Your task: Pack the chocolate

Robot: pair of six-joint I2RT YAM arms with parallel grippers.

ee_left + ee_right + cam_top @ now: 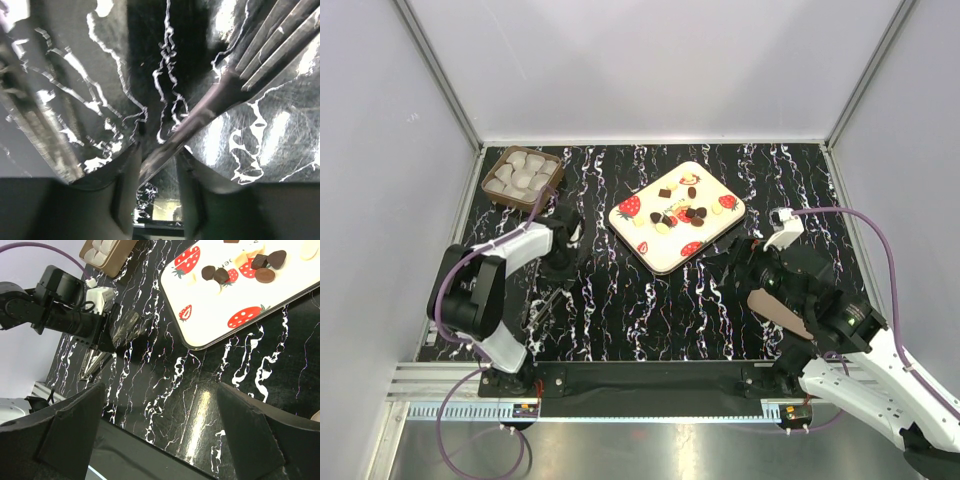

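The chocolate (692,213), several small dark, tan and cream pieces, lies on a cream tray with strawberry prints (660,262). It also shows in the right wrist view (265,275), on the tray (210,335). My left gripper (560,265) is low over the table, left of the tray. In the left wrist view it (159,155) is closing on one arm of a pair of tongs with slotted ends. My right gripper (160,390) is open and empty above bare table. In the top view it (745,258) is right of the tray's near corner.
A brown box (508,201) of white paper cups (523,176) stands at the back left; it also shows in the right wrist view (117,260). A tan flat oblong thing (780,312) lies beside the right arm. The table is black marble-patterned, inside grey walls.
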